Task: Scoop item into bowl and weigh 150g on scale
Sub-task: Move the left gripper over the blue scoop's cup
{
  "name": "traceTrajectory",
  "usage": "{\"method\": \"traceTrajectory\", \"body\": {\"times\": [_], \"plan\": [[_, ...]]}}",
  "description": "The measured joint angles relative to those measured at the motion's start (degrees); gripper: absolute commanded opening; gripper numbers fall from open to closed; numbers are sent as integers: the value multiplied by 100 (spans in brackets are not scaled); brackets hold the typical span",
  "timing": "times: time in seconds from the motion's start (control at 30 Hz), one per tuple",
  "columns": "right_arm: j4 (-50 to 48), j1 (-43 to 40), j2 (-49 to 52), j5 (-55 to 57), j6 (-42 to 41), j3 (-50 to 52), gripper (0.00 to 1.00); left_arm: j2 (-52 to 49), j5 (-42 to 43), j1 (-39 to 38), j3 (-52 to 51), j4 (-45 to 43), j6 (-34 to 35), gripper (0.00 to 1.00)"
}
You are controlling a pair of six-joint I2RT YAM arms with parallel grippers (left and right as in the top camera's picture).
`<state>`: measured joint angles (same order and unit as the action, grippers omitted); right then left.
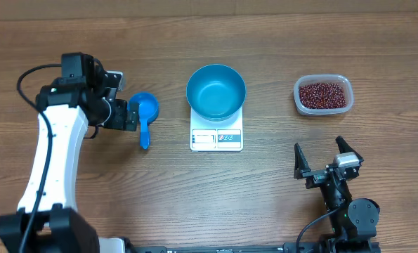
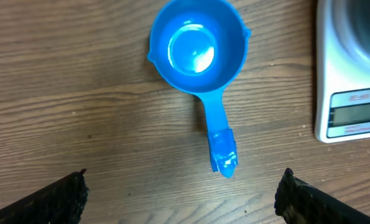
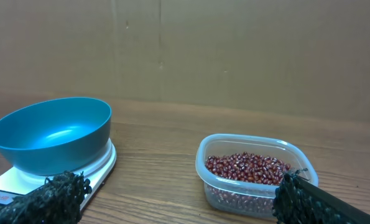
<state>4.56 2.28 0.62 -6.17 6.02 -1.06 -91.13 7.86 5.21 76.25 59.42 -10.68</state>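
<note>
The teal-blue bowl (image 1: 216,91) (image 3: 48,134) stands empty on the white scale (image 1: 216,138) (image 3: 99,169) at the table's middle. Dark red-brown beans (image 1: 324,94) (image 3: 247,167) fill a clear plastic tub (image 1: 299,105) (image 3: 259,190) at the right. A small bright blue scoop (image 1: 145,112) (image 2: 197,50) lies left of the scale, handle toward the front. My left gripper (image 1: 131,116) (image 2: 185,180) hovers open just left of the scoop, with its fingers spread and nothing held. My right gripper (image 1: 322,156) (image 3: 181,186) stands open near the front right, empty, facing the tub and bowl.
The scale's display and buttons (image 2: 356,115) face the front edge. A brown wall (image 3: 234,56) runs behind the table. Bare wood tabletop (image 1: 265,183) lies between the scale and my right arm.
</note>
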Motion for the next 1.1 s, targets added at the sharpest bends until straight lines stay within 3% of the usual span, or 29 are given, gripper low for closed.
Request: {"method": "traceTrajectory", "body": {"times": [0.37,0.7,1.1], "plan": [[-2,0,2,-2,0,0,100,-793,0,0,4,-439,87,99],[-2,0,0,0,0,0,100,-833,-483,2,11,-870,1493,100],[0,0,0,0,-2,0,100,-833,-656,0,13,-892,1853,100]]}}
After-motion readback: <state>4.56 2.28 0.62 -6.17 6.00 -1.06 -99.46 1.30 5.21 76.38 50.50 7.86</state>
